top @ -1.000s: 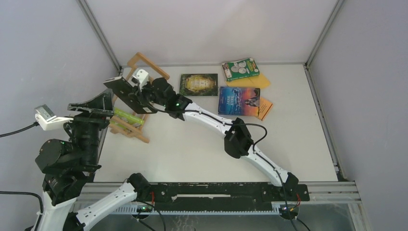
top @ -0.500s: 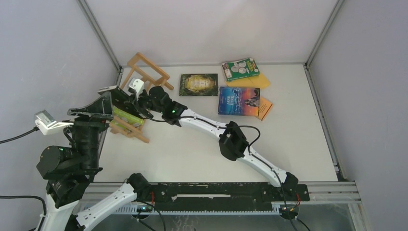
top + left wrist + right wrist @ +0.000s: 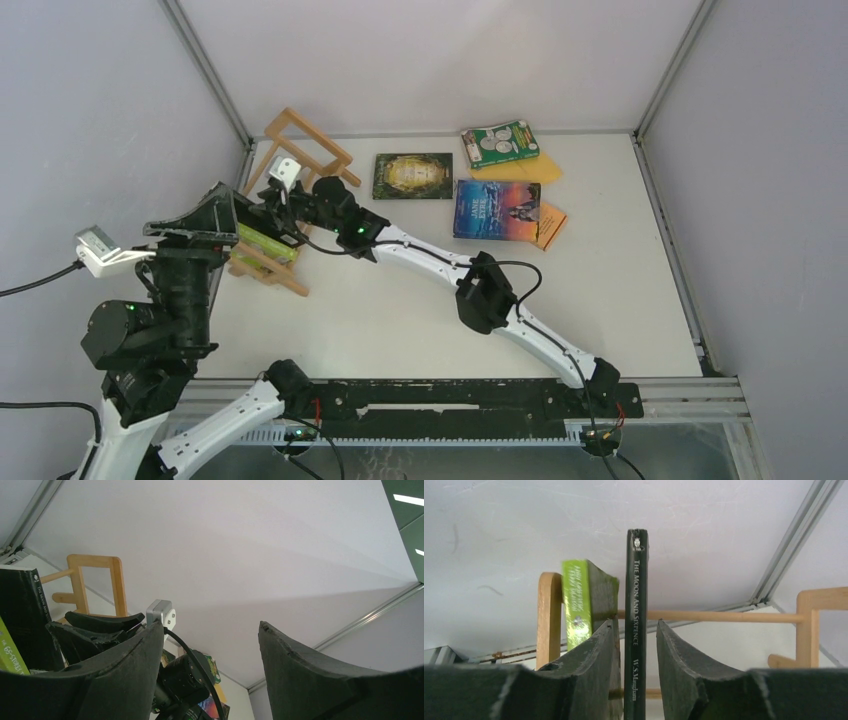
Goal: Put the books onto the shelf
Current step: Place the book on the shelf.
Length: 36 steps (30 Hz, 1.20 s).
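Book (image 3: pixel 636 625): "Moon and Sixpence" (Maugham, seemingly).

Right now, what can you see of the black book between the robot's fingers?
The black book is a thin paperback standing upright, with its spine facing the right wrist camera. Pale spine lettering reads The Moon and Sixpence, with a small emblem at the top. It stands in the light wooden shelf, next to a lime-green book. The right end effector straddles it with the jaws apart, and a thin gap shows on one side. Its bottom edge is hidden.
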Tool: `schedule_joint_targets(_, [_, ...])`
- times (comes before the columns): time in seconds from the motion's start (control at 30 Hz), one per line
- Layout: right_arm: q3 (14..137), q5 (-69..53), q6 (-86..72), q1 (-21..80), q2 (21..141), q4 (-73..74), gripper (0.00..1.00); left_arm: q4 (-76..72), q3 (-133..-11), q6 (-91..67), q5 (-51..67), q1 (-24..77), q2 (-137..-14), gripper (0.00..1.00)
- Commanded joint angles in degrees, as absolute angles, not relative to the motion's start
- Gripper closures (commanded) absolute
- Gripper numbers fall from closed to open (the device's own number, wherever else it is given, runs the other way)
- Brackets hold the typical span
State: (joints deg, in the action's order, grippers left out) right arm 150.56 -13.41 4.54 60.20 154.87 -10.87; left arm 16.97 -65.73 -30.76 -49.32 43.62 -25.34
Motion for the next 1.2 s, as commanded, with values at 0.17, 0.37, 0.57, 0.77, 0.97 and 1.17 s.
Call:
schedule_joint_targets(0.17, [150.72, -14.26, 4.12, 60.98, 149.59, -15.12, 0.54, 14.5, -66.58, -30.6, -48.52, 43.78, -28.58, 0.26])
schedule_joint_targets(0.37, [145.19, -12.69, 4.29, 60.95, 144.24, -15.11, 0.51, 15.26, -69.57, -30.03, -49.28, 43.84, -29.81, 0.26])
schedule_joint_targets(0.57, [134.34, -8.71, 2.98, 59.94, 134.48, -15.9, 0.45, 18.78, -73.84, -29.59, -51.21, 43.78, -32.05, 0.26])
schedule_joint_targets(0.77, [117.1, -3.94, -0.84, 57.5, 121.69, -17.37, 0.4, 24.58, -79.01, -30.68, -51.35, 43.8, -37.28, 0.26])
schedule_joint_targets(0.97, [103.05, 4.04, -1.18, 54.67, 112.63, -17.32, 0.39, 24.63, -77.34, -32.17, -49.64, 43.79, -43.36, 0.22])
schedule_joint_targets(1.17, [102.27, 12.5, -4.74, 48.3, 112.12, -7.25, 0.37, 21.38, -76.11, -31.8, -43.05, 42.23, -53.38, 0.18])
